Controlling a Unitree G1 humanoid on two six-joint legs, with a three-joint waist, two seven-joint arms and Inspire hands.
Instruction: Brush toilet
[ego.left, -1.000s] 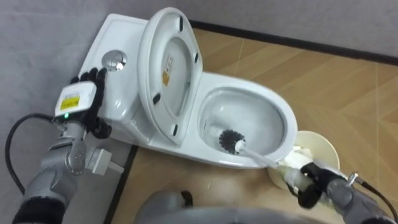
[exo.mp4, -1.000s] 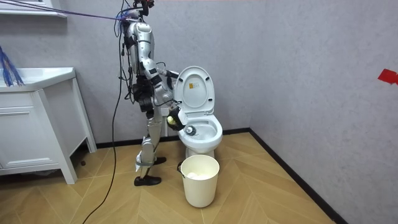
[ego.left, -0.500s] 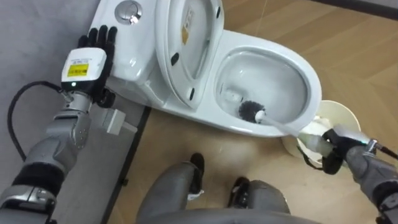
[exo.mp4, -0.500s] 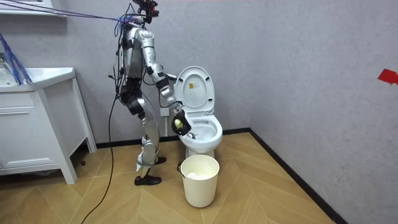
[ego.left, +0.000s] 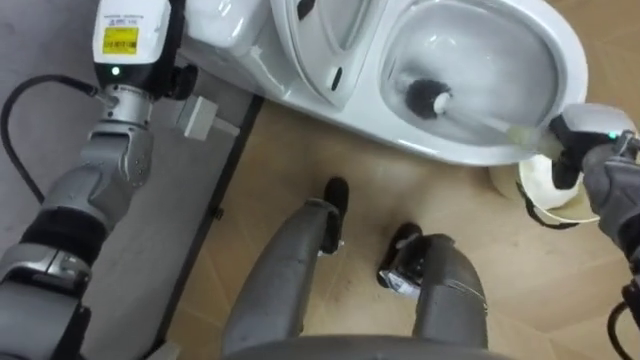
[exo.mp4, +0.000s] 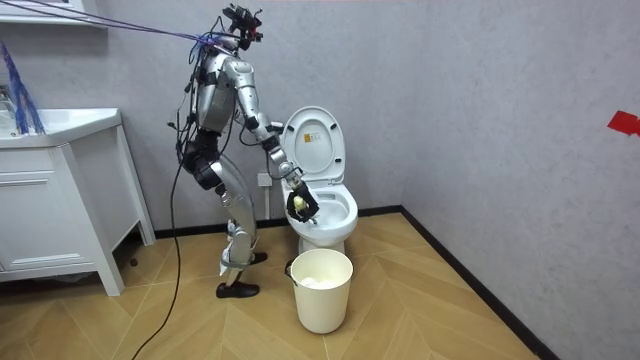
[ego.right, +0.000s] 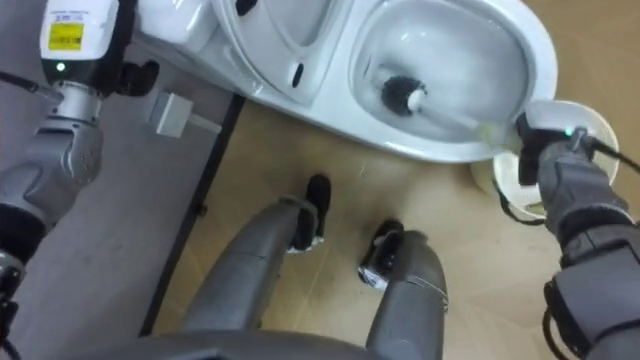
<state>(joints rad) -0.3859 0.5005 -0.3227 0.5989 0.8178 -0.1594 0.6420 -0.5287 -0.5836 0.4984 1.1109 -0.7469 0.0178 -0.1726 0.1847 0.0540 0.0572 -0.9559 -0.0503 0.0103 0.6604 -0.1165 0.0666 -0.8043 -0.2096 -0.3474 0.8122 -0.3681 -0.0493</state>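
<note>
Wood floor (ego.left: 290, 150) below; right hand (ego.left: 578, 155) clenched round brush (ego.left: 430, 98) handle, bristles in toilet bowl (ego.left: 455, 150)

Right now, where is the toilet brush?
The toilet brush has its black head inside the toilet bowl, upper right in the left eye view; its handle slants over the rim into the right hand, beside the cream bin.
</note>
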